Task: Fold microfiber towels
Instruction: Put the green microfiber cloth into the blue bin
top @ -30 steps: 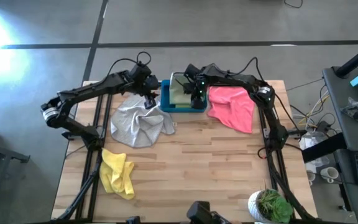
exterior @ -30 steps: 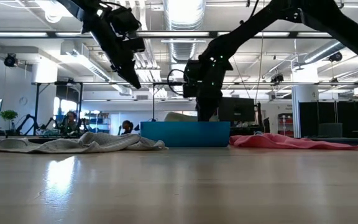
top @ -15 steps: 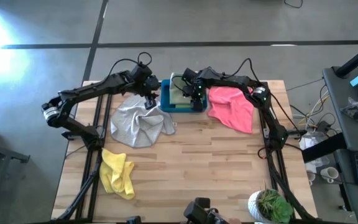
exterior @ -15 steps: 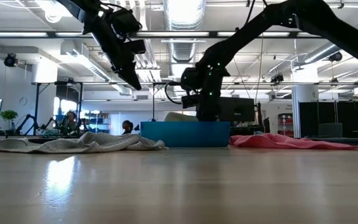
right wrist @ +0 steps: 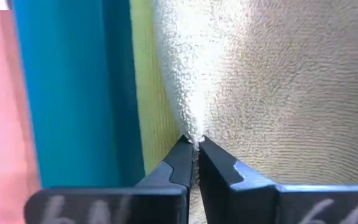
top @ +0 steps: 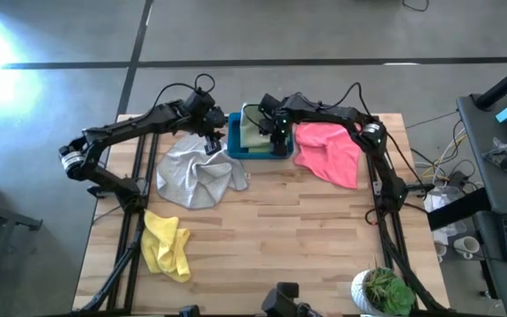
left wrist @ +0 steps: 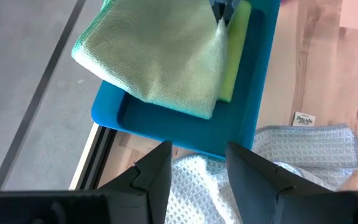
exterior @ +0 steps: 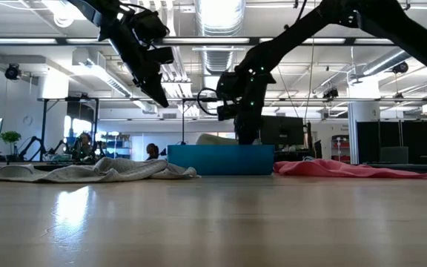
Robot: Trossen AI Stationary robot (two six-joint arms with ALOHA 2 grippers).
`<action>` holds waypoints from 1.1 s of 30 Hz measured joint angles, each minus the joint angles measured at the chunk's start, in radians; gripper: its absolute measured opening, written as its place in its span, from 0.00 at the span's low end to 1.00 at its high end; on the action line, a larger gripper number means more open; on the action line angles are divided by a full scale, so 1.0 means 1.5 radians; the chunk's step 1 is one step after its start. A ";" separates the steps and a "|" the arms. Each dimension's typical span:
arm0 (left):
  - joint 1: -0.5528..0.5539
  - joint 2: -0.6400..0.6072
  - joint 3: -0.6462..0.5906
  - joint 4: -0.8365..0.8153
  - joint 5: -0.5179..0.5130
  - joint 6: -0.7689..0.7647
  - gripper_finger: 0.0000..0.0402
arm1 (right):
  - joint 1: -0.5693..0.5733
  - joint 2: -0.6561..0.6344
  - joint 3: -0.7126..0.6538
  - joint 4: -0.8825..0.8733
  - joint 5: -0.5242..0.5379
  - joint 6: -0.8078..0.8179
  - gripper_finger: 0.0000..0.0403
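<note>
A small white care label (left wrist: 303, 118) is sewn to the edge of the grey towel (left wrist: 303, 149) lying on the counter (left wrist: 316, 62); it carries dark print too small to read. The right tool's own fingers (right wrist: 229, 180) bear pale, blurred markings along their base that cannot be made out. No other text, brand, number or sign is legible.

Lab: ceiling ducts (exterior: 217, 30), desks.

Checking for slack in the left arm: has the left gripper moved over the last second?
No. The left gripper hangs at the same spot beside the blue bin, above the light grey towel.
</note>
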 joint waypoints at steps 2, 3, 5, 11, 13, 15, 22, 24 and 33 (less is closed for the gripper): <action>0.000 0.000 0.000 0.000 0.000 0.001 0.34 | 0.004 -0.007 0.000 -0.010 -0.004 -0.010 0.02; 0.000 0.000 0.000 0.000 0.000 0.002 0.34 | 0.008 -0.010 0.000 -0.016 -0.006 -0.019 0.02; 0.000 0.000 0.000 0.000 0.000 0.002 0.34 | 0.015 -0.015 0.000 -0.038 -0.037 -0.040 0.02; 0.000 0.000 0.000 0.000 0.000 0.003 0.34 | 0.050 -0.016 0.000 -0.088 -0.071 -0.093 0.02; 0.000 0.000 0.000 0.000 0.000 0.003 0.34 | 0.055 -0.016 0.000 -0.073 -0.069 -0.087 0.02; 0.000 0.001 0.000 0.000 0.000 0.003 0.34 | 0.055 -0.016 0.000 -0.047 -0.035 -0.059 0.02; 0.000 0.001 0.000 0.000 0.000 0.003 0.34 | 0.039 -0.025 0.001 -0.036 -0.002 -0.003 0.02; 0.000 0.001 0.000 0.000 0.000 0.003 0.34 | 0.038 -0.031 0.002 -0.040 -0.004 -0.001 0.02; 0.000 0.001 0.000 0.004 0.000 -0.001 0.34 | 0.039 -0.034 0.002 -0.061 -0.004 0.019 0.16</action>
